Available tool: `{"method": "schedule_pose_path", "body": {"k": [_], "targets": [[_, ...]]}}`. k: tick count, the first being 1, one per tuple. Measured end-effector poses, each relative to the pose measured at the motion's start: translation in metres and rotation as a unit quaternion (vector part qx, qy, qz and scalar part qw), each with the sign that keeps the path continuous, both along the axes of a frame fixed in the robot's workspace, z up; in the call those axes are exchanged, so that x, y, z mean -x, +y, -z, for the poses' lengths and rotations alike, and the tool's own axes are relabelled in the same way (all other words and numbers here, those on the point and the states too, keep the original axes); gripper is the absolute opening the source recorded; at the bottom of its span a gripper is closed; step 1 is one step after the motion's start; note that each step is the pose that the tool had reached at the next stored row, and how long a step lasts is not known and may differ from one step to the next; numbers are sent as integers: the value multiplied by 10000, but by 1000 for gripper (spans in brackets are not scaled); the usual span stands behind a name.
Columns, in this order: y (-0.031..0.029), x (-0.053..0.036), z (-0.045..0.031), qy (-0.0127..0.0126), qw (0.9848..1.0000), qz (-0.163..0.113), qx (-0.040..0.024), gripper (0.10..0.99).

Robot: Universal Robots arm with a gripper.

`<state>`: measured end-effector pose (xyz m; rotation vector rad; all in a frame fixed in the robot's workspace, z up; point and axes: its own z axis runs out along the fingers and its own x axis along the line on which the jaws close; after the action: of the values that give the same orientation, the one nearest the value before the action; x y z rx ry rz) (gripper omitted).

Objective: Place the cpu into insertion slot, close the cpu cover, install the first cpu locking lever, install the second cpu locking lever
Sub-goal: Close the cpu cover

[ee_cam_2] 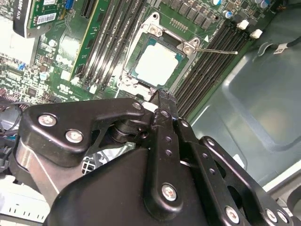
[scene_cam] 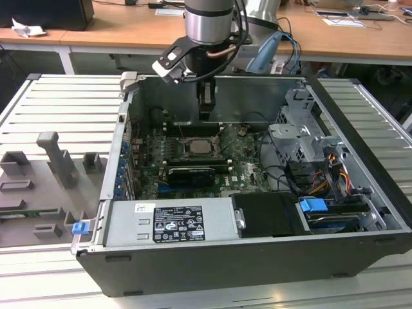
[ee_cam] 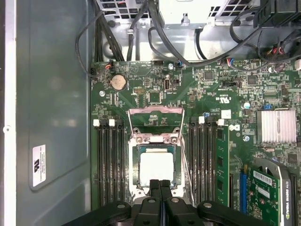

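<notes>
Sitting flat in the insertion slot (ee_cam: 132,165), the cpu (ee_cam: 155,170) shows its pale top in both wrist views (the cpu cover (ee_cam: 155,111) stands swung open beyond it). Jaws pressed together, gripping nothing, hover over the slot's edge.

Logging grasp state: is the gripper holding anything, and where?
Nothing held. The gripper is shut on itself, empty; the chip sits in its socket.
</notes>
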<state>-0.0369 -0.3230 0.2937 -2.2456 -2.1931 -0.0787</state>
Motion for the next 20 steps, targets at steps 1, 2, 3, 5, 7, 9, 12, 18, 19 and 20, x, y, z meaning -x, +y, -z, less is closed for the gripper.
{"method": "schedule_pose_path", "body": {"k": [1, 2, 3, 5, 7, 9, 12, 18, 19, 20], "targets": [[0, 0, -31, 0, 10000, 0, 1, 106], [0, 0, -58, 0, 10000, 0, 0, 106], [0, 0, -64, 0, 10000, 0, -1, 106], [0, -10, -72, 0, 10000, -1, 0, 106], [0, -26, -94, 1, 10000, 0, 0, 106], [0, -26, -197, 0, 10000, 0, 1, 106], [0, -36, -227, -1, 10000, 0, -2, 106], [-1, -175, -187, 1, 9999, -147, -1, 106], [-1, -177, -182, 2, 9998, -211, 0, 106], [-1, -178, -180, 2, 9997, -229, 0, 106]]}}
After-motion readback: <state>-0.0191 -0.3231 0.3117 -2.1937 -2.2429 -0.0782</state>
